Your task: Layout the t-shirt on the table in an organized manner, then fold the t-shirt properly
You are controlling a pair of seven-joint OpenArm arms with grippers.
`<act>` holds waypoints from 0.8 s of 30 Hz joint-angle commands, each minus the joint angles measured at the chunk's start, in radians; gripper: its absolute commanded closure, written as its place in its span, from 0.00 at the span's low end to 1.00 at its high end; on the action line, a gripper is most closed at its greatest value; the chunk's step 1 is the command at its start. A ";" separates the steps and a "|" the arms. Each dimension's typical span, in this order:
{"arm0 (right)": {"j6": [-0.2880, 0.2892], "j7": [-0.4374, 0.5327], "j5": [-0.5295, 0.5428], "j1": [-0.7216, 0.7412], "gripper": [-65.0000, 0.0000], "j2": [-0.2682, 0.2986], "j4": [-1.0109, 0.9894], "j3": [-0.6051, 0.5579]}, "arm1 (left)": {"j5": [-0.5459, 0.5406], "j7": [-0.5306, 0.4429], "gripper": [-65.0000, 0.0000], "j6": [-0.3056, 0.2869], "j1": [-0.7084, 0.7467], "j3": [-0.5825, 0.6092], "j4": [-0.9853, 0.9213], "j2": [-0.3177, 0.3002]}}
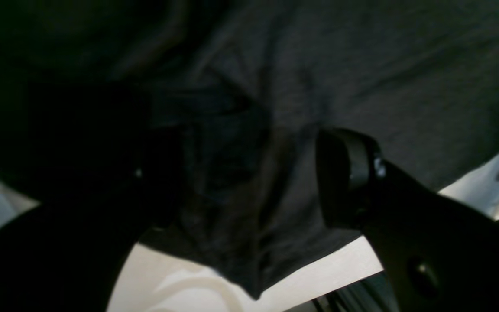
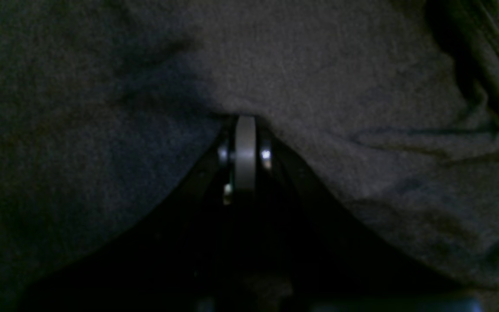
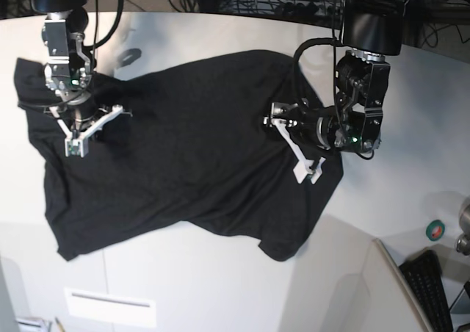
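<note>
The black t-shirt (image 3: 191, 141) lies loosely spread and creased on the white table (image 3: 220, 288), plain side up, with its print hidden. My left gripper (image 3: 294, 152) is over the shirt's right edge. In the left wrist view it (image 1: 249, 173) stands open, its fingers (image 1: 345, 177) straddling a bunched fold of the shirt (image 1: 362, 65) near a pointed corner. My right gripper (image 3: 76, 147) is at the shirt's left side. Its pads (image 2: 245, 147) are pressed together, tip buried in the fabric (image 2: 102, 130), seemingly pinching it.
A green tape roll (image 3: 435, 230) and a black keyboard (image 3: 433, 288) sit at the table's right front. A small dark ring (image 3: 131, 55) lies behind the shirt. A white label (image 3: 110, 306) is at the front left. Cables run along the far edge.
</note>
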 commanded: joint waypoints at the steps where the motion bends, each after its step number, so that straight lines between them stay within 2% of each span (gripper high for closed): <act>1: -0.005 -0.066 -0.005 -0.011 1.00 0.004 -0.008 0.003 | -0.010 -0.006 0.31 -0.005 -0.028 -0.003 0.016 0.004; 10: -0.005 -0.066 -0.005 -0.011 1.00 0.005 -0.008 0.003 | -0.002 -0.006 0.31 -0.005 -0.034 0.000 0.014 0.027; 24: -0.005 -0.066 -0.005 -0.011 1.00 0.007 -0.008 0.003 | -0.010 -0.003 0.31 -0.005 -0.025 -0.003 0.025 -0.036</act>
